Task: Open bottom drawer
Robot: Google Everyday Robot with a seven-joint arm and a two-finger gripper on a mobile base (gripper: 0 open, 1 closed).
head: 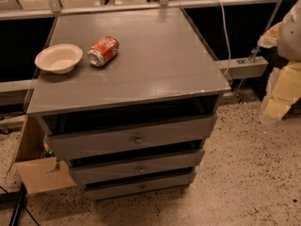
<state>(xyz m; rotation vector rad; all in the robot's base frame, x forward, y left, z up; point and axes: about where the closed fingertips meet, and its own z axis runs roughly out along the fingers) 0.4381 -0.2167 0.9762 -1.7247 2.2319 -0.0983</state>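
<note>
A: While scanning out to three o'clock, spot the gripper (282, 86), pale against the right edge, well apart from the cabinet (141, 65).

B: Clenched or released?

A: Cannot tell from this angle.

B: And the bottom drawer (113, 190)?

A: Down at six o'clock, lowest of three grey fronts, small round knob (143, 188) dead centre. Dark slit above its front, likewise above the middle drawer (108, 172) and the top drawer (103, 142).

B: Up on the cabinet?

A: Over at ten o'clock, a white bowl (59, 58), upright. Near it, toward eleven, a red can (103, 51) lying on its side, not touching the bowl.

B: Low left?

A: Box (42, 173) at eight o'clock, brown cardboard, tucked against the cabinet's left side. Speckled floor (244, 173) all round, from four o'clock through six. White cable (225, 32) at one o'clock, trailing down past the cabinet's back corner.
</note>
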